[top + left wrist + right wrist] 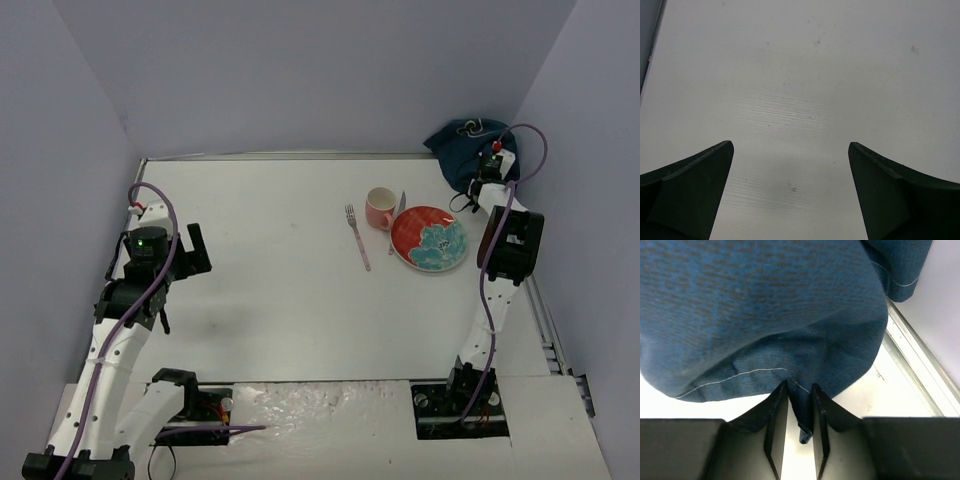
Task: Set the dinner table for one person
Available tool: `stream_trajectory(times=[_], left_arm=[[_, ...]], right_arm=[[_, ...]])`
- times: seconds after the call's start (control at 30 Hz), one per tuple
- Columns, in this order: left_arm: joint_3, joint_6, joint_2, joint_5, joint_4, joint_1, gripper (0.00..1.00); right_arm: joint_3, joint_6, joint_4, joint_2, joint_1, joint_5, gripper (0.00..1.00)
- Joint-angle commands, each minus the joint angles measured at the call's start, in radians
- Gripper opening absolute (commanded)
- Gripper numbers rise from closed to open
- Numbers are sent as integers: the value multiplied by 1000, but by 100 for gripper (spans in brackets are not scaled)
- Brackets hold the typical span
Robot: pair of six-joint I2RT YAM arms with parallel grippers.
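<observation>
The step in hand looks like fetching the mat that goes under the setting. In the upper right corner of the top view, the right pincer (pixel 799 390) is nipped nearly together on a hemmed fold of the dark blue cloth placemat (pixel 765 315), which lies bunched in a heap against the bench's metal edge. The white bench (pixel 270 300) fills the middle of that view. On it, right of centre, stand a red plate (pixel 430 238) with a blue flower, a pink mug (pixel 379 208) just beside its upper left rim, a knife (pixel 397 222) between mug and plate, and a fork (pixel 357 237) a little further left. The left pincer (pixel 791 145) hangs at the left of the frame with its jaws spread wide over bare bench, holding nothing. By my reading, the next move calls for lifting the pinched edge clear, drawing the cloth toward the open space at lower centre without sweeping the mug or plate, and then spreading it flat, probably with the left arm helping.
</observation>
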Motion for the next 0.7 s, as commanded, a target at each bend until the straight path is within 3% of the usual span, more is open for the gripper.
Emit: stream_trajectory(times=[0.0, 0.07, 0.4, 0.67], left_arm=[[13, 14, 1, 4, 38, 8, 97], [13, 13, 1, 6, 38, 8, 97], [12, 12, -14, 6, 38, 10, 97], [10, 11, -36, 4, 37, 10, 97]], right_arm=[[41, -12, -77, -48, 16, -31, 5], [64, -30, -69, -100, 36, -26, 0], [139, -132, 193, -358, 227, 14, 0], [223, -191, 446, -456, 411, -215, 0]])
